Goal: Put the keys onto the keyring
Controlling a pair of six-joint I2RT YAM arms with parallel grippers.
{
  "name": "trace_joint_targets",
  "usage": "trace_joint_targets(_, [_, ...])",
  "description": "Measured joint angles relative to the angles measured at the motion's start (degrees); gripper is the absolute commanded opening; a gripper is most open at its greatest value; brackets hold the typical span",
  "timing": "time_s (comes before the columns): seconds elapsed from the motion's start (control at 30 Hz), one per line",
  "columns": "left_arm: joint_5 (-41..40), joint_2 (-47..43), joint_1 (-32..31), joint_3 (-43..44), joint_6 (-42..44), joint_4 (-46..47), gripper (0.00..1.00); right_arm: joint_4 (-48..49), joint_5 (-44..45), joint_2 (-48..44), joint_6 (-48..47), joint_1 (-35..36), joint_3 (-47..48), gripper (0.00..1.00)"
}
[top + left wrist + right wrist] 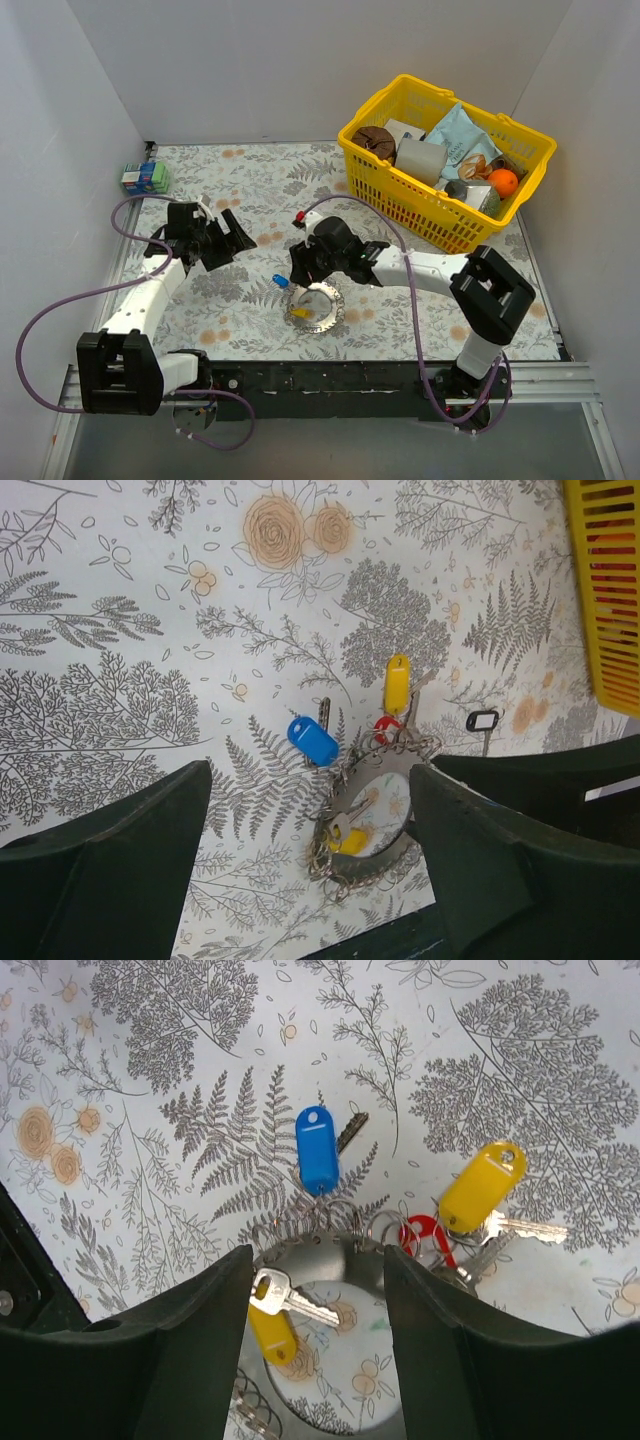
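The ring lies flat on the worktop, around the middle and toward the near edge. The right pincer hangs low over it, jaws partly apart and set either side of the ring's far-left rim. Whether the pads touch the metal I cannot tell.

Inside the ring lies a yellow key, its silver blade showing. A blue key lies just left of the ring, outside it. A second yellow key and a red key lie at the rim among small wire loops. A black key lies apart from the rest.

The left pincer hovers to the left, well apart from the ring, jaws wide and empty. A yellow basket of goods stands far right, and a small box far left.
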Motion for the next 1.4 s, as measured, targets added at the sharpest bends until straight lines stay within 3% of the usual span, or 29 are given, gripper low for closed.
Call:
trace_joint_targets(0.33, [3.7,0.3,1.2,-2.8,3.2,1.2,0.79,-2.7,1.4,8.9,-0.3,0.3,7.0,0.44])
trace_joint_targets(0.97, [4.2,0.2,1.2,-3.8,3.8,3.3,0.78,-4.3,2.2,9.9,-0.3,0.3,6.3,0.37])
trace_joint_targets(1.4, [4.2,0.2,1.3,-3.8,3.8,3.7,0.78,-2.9,1.4,9.9,-0.2,0.3,4.1,0.24])
